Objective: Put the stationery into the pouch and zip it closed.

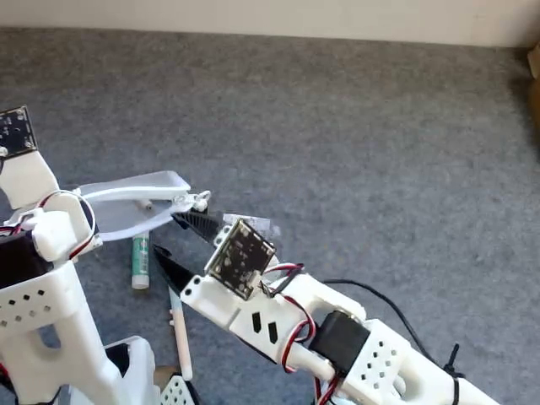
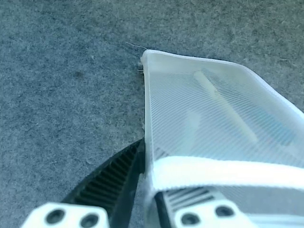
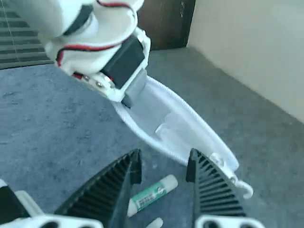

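Note:
My left gripper point(image 2: 147, 190) is shut on the edge of a translucent white pouch point(image 2: 213, 114), held well above the carpet with its mouth open. A long pale item shows through the mesh. In the high view the pouch point(image 1: 135, 202) juts right from the left arm, zipper pull point(image 1: 200, 200) at its far end. My right gripper point(image 1: 169, 236) stands open just beside that end and holds nothing. A green-and-white glue stick point(image 1: 140, 257) lies below the pouch, showing between the black fingers point(image 3: 118, 187) in the right wrist view. A cream pen point(image 1: 180, 333) lies nearer the front.
Grey carpet point(image 1: 380, 126) covers the table, with open room at the back and right. A small pale object point(image 1: 257, 224) lies by the right wrist's camera board. The left arm's white body point(image 1: 51, 337) fills the front left; a black cable point(image 1: 396, 312) trails behind the right arm.

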`<state>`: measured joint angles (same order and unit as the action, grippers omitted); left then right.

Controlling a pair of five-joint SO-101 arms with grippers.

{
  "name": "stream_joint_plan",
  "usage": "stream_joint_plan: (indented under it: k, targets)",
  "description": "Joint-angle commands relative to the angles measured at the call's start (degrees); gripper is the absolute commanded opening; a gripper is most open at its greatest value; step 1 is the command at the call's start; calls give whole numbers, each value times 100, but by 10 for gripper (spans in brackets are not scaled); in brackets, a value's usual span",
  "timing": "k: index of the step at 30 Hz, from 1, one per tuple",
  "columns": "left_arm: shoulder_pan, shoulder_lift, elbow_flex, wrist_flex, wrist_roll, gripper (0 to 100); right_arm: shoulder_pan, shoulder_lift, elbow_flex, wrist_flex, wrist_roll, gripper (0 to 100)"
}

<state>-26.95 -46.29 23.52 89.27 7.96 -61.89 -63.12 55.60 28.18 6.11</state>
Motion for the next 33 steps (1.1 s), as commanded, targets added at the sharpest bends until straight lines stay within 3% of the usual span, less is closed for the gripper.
stream_joint_plan:
  k: [1,9,20,33]
  targets:
    - [-57,13,-66,-141,26,7,-48,-171,-101,409,-466,152]
    - [-57,13,-66,-141,26,7,-48,-66,-57,426,-756,152]
    - [-57,13,-66,-141,26,7,-84,2246,-259,409,-1116,152]
    - [-57,13,-57,-123,26,7,-356,4312,-1323,426,-2646,152]
